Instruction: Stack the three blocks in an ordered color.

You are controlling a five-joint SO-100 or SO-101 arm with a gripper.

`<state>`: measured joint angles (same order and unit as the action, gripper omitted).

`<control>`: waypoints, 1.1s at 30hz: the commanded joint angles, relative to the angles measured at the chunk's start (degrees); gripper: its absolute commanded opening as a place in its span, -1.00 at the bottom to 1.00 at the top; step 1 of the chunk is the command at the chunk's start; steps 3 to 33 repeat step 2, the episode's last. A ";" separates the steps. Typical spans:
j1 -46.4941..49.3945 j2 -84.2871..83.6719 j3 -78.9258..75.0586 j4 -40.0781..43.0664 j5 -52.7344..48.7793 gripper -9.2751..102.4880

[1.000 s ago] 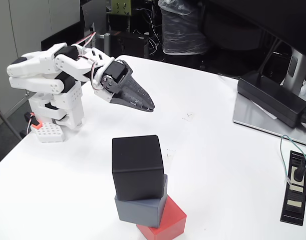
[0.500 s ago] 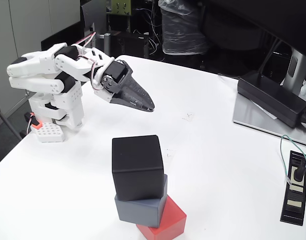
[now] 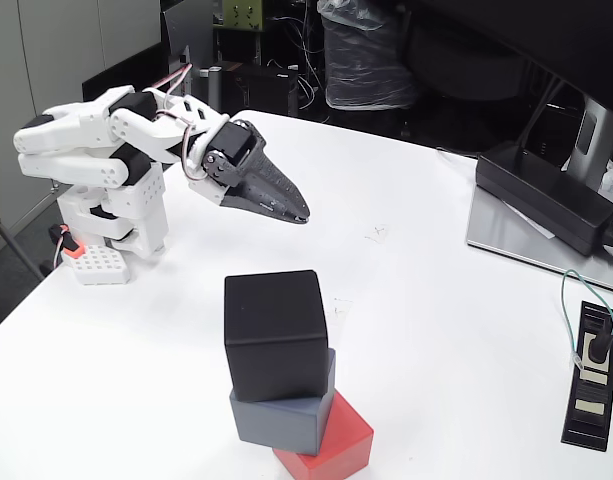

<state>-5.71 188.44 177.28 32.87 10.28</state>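
Three cubes stacked near the front edge of the white table (image 3: 436, 300): black cube (image 3: 276, 333) on top, blue-grey cube (image 3: 284, 415) in the middle, red cube (image 3: 336, 445) at the bottom, each a bit offset from the one under it. Gripper (image 3: 298, 214) up and left of the stack, well clear, fingers pinched together, nothing held. White perforated brick (image 3: 98, 264) by the arm base.
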 commanded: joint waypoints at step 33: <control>0.00 -0.35 -0.18 0.00 0.09 -0.83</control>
